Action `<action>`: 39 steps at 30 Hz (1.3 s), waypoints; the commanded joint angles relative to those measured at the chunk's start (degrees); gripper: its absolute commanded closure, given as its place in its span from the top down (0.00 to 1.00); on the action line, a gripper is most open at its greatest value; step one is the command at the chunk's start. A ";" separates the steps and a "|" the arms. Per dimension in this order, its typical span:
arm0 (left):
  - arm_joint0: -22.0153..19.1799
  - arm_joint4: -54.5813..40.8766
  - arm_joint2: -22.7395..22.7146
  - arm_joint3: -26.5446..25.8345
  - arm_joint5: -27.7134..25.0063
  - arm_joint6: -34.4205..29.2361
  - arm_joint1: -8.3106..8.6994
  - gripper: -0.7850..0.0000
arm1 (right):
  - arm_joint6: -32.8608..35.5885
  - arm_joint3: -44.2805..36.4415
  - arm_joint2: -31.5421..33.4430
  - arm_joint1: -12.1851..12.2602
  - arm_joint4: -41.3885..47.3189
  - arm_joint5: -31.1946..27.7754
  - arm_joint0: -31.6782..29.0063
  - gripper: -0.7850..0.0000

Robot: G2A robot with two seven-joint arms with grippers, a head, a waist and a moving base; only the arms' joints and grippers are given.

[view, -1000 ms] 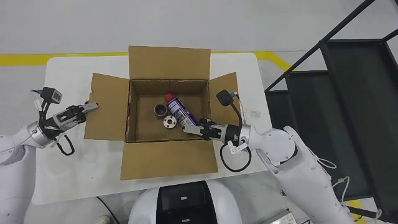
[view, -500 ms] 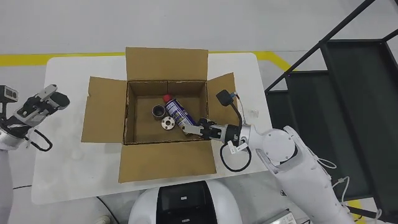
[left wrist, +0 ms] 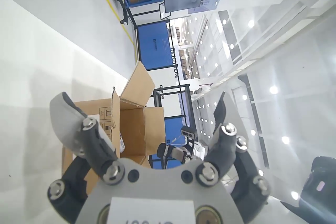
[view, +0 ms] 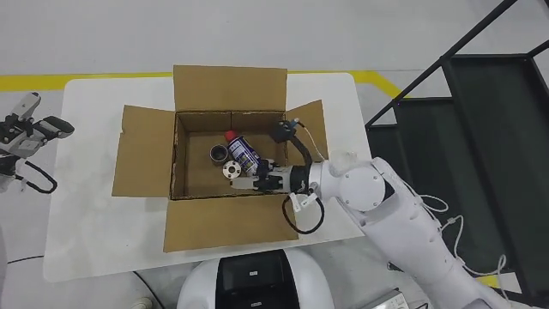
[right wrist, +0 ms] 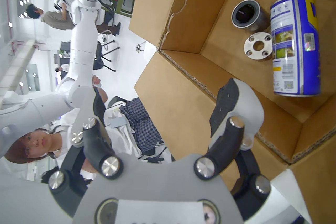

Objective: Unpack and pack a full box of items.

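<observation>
White table (view: 94,137) under my arms, open brown cardboard box (view: 232,86) holding blue red-capped spray can (view: 243,153), my right gripper (view: 244,184) spread at its near wall, left gripper (view: 45,113) spread, far left.

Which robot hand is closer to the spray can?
Right. The right gripper hangs over the front wall of the box, just short of the spray can inside. The left gripper is off by the table edge, well away from the box.
</observation>
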 commanded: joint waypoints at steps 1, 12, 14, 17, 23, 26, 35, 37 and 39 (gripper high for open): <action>0.00 0.00 0.00 0.00 0.00 0.01 0.00 1.00 | 0.77 1.28 -3.57 -0.46 -5.15 0.00 4.02 1.00; 0.00 0.00 0.00 0.00 0.00 0.01 0.00 1.00 | 0.81 14.15 -22.31 -5.25 -27.24 2.59 19.36 1.00; 0.00 0.00 0.00 0.00 0.00 0.01 0.00 1.00 | 2.87 17.27 -24.39 -6.27 -29.16 3.64 22.13 1.00; 0.00 0.00 0.00 0.00 0.00 0.01 0.00 1.00 | 6.14 20.74 -26.69 -7.82 -29.39 4.50 25.67 1.00; 0.00 0.00 0.00 0.00 0.00 0.01 0.00 1.00 | 6.14 20.74 -26.69 -7.82 -29.39 4.50 25.67 1.00; 0.00 0.00 0.00 0.00 0.00 0.01 0.00 1.00 | 6.14 20.74 -26.69 -7.82 -29.39 4.50 25.67 1.00; 0.00 0.00 0.00 0.00 0.00 0.01 0.00 1.00 | 6.53 23.40 -27.87 -8.17 -33.87 3.95 26.08 1.00; 0.00 0.00 0.00 0.00 0.00 0.01 0.00 1.00 | 7.02 25.36 -28.80 -8.73 -35.33 2.79 27.26 1.00; 0.00 0.00 0.00 0.00 0.00 0.01 0.00 1.00 | 7.26 27.78 -30.27 -9.47 -37.53 0.74 28.88 1.00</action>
